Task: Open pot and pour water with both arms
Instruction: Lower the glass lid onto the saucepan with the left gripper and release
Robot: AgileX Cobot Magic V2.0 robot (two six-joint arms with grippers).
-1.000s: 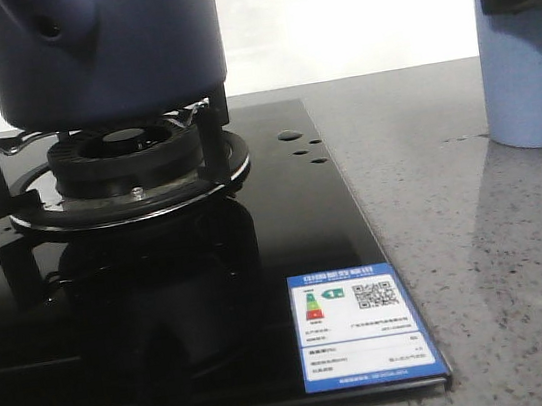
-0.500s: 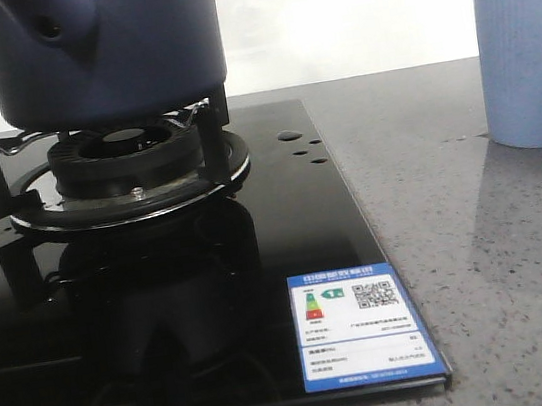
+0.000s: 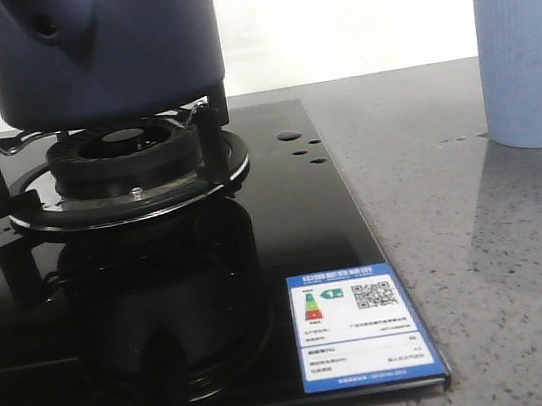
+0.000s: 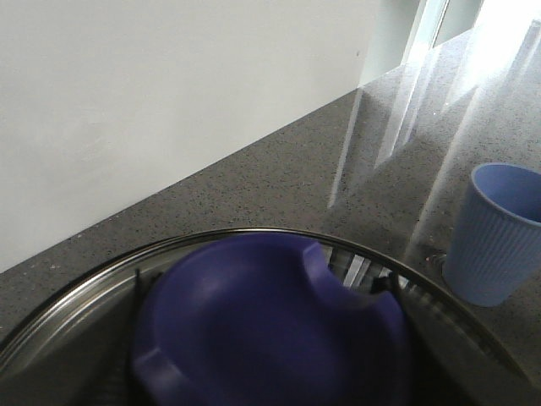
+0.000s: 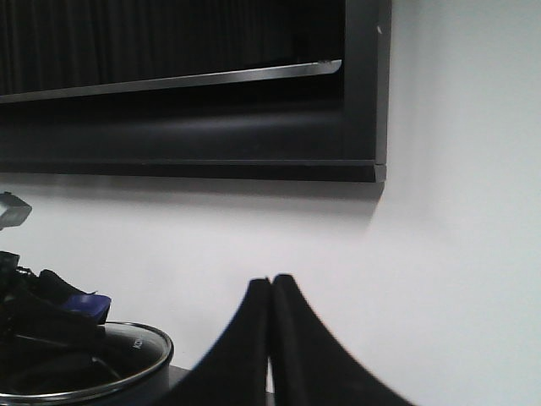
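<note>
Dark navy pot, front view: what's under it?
Under the dark navy matte pot: black burner grate and round burner cap, on the glossy black glass cooktop. Pot's contact points are mostly hidden.

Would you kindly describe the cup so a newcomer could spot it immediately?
Start at the black glass stove; right of it lies grey speckled counter. There the cup stands upright: pale blue and ribbed, unlike the wider navy pot on the burner.

We see only the lower part of the pot (image 3: pixel 99 55) in the front view, its top cut off, and the cup (image 3: pixel 528 61) runs off the right edge. In the left wrist view the lid knob (image 4: pixel 270 326) is blurred and hides the left gripper's fingers, so we cannot tell their state.
</note>
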